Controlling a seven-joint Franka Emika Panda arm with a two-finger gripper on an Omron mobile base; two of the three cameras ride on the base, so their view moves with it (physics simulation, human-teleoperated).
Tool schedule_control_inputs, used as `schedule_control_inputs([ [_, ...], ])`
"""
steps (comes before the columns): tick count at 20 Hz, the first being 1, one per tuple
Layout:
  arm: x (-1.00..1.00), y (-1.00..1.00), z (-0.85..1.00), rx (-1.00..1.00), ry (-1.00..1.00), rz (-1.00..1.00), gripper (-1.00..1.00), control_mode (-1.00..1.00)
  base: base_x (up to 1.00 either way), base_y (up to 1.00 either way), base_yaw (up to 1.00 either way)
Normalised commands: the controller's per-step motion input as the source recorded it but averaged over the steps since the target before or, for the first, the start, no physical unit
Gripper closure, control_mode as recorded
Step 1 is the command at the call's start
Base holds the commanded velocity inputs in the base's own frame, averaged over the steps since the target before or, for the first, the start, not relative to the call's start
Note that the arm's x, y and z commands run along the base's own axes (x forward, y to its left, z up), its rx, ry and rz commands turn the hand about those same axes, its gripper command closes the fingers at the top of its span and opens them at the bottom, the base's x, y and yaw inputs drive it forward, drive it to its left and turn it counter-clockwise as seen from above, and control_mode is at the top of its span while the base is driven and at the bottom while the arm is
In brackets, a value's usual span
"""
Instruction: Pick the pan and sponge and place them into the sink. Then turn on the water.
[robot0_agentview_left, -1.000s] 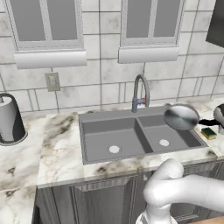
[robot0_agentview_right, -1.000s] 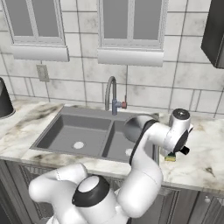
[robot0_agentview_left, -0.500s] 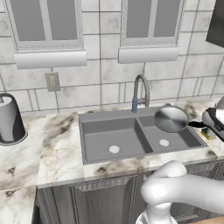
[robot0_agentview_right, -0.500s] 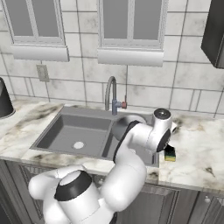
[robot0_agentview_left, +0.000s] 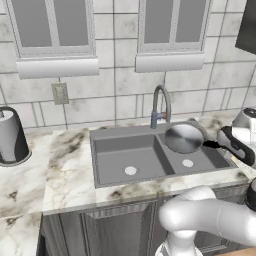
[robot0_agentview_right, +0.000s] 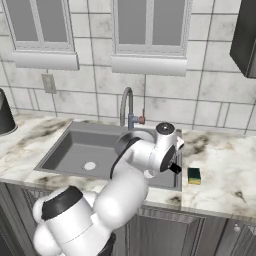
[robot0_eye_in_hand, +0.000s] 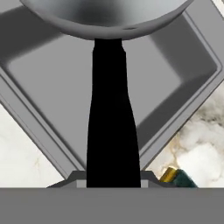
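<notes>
Held by its black handle, the pan (robot0_agentview_left: 184, 138) hangs over the right basin of the sink (robot0_agentview_left: 122, 160), bowl out ahead of the gripper (robot0_agentview_left: 216, 145) and to its left in the left base view. Seen from the hand, the handle runs straight up from between the fingertips to the shiny bowl of the pan (robot0_eye_in_hand: 109, 13) at the top, with the dark basin floor of the sink (robot0_eye_in_hand: 52, 87) beneath it. Closed on that handle, then; the fingertips showing on either side of it. Off the counter and clear of the basin floor, as far as can be told.

Further right, on the marble counter (robot0_agentview_right: 225, 175) just beside the sink's right rim: the sponge (robot0_agentview_right: 194, 175), yellow with its green top, lying flat and apart from the gripper (robot0_agentview_right: 175, 168). Also glimpsed at the lower right from the hand, sponge (robot0_eye_in_hand: 177, 177) on the pale stone.

Against half a second ago: pan carried leftward, from above the sink's right edge to fully over the right basin, nearer the faucet (robot0_agentview_left: 160, 105). Sponge unmoved. No stream from the spout.
</notes>
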Motion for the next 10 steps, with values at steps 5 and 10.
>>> schedule_control_inputs([
  [5, 0.0, 0.54, 0.0, 0.0, 0.0, 0.03, 1.0, -1.0, 0.0, 0.0, 0.0],
  [10, 0.0, 0.55, 0.0, 0.0, 0.0, 0.03, 1.0, -1.0, 0.0, 0.0, 0.0],
])
